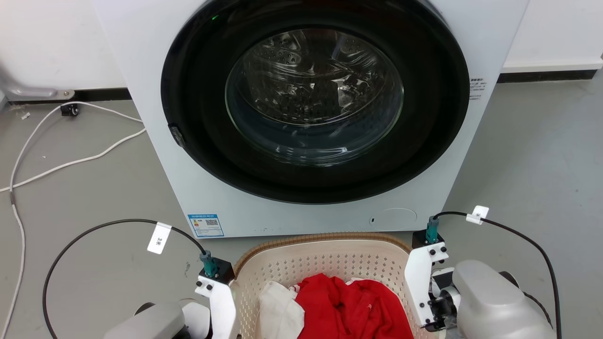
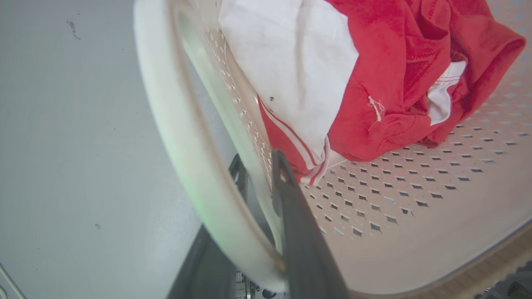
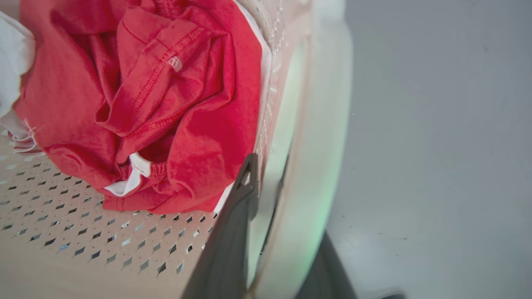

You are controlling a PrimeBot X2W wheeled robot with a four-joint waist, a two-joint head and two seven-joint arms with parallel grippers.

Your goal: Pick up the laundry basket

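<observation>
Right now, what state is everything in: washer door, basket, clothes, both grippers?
washing machine door, shut.
laundry basket, upright, loaded with clothes.
red garment, crumpled in the basket.
white cloth, crumpled beside it.
left gripper, fingers shut on the basket's wall.
right gripper, fingers shut on the opposite wall.

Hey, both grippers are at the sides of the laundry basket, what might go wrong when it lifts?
The left gripper and right gripper each pinch only the thin perforated wall of the laundry basket, so it may flex or slip. The far rim sits close to the washing machine; a forward swing could bump it.
</observation>
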